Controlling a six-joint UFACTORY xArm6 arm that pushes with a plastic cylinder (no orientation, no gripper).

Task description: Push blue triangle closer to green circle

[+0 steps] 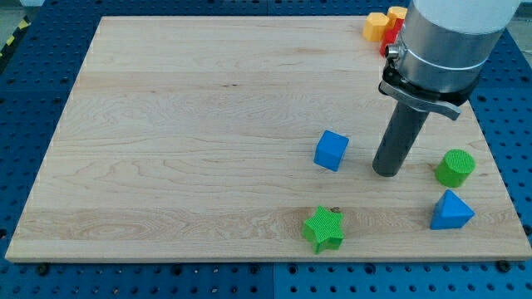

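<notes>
The rig carried no fingers, so there was no opening or hold to record; the arm ended in a rod, and my tip [386, 173] rested on the table [183, 133] with nothing touching it.

The blue triangle [451, 211] lay near the right near corner of the table. The green circle [455, 168] stood just beyond it, on the far side and almost in line, with a small gap between the two. My tip stood to the left of the circle, between it and the blue cube [331, 150], clear of both. A green star [323, 229] lay near the near edge, left of the triangle. Yellow blocks [376, 26] and a red block [390, 39], partly hidden by the arm, sat at the far right corner.

In my judgement the step in hand was positioning, not yet pushing. To do it well, the tip should travel round to the near side of the triangle, passing between star and triangle without brushing either. Contact should be made at the middle of the triangle's near face, then a short, slow push away toward the far side. An off-centre contact would likely spin the triangle or slide it toward the right edge. The gap being small, the push ought to stop before the circle is shoved.
</notes>
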